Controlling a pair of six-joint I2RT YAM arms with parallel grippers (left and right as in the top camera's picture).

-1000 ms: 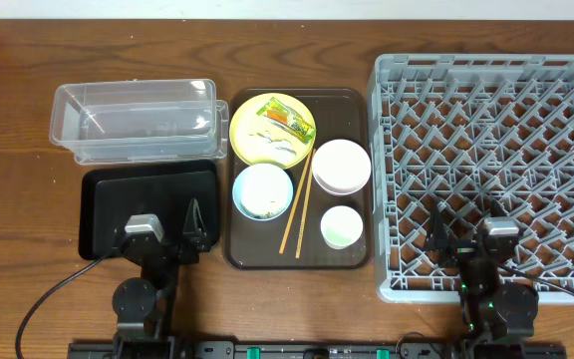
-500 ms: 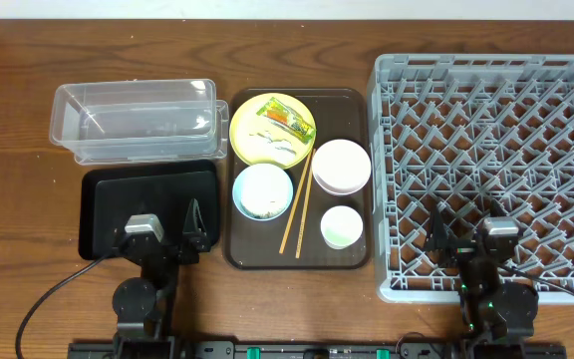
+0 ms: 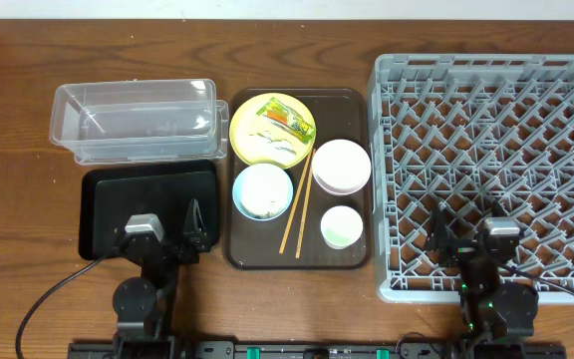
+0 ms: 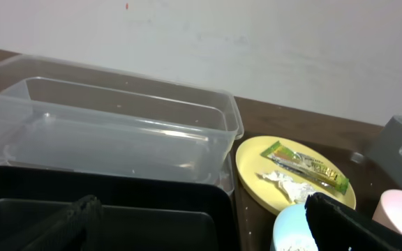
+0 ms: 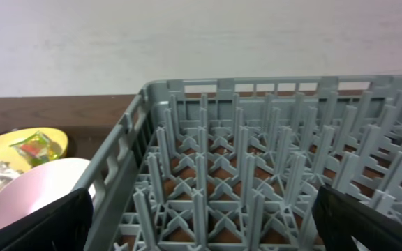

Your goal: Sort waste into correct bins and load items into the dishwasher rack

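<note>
A yellow plate (image 3: 270,128) on the brown tray holds a yellow-green wrapper (image 3: 286,116), crumpled tissue (image 3: 277,145) and scraps. Below it lie a light blue bowl (image 3: 262,191) with rice scraps, two chopsticks (image 3: 298,209), a white bowl (image 3: 341,166) and a pale cup (image 3: 342,226). The clear tub (image 3: 133,121) and black tray (image 3: 147,194) sit at left. The grey rack (image 3: 491,160) is at right. My left gripper (image 3: 166,231) is open and empty over the black tray's front edge. My right gripper (image 3: 466,239) is open and empty over the rack's front. The left wrist view shows the tub (image 4: 110,125), plate (image 4: 293,174) and wrapper (image 4: 304,164).
The brown serving tray (image 3: 242,254) stands between the bins and the rack. Bare wooden table (image 3: 18,219) lies left of the black tray and behind the tub. The right wrist view shows rack pegs (image 5: 257,167) and the white bowl (image 5: 33,192).
</note>
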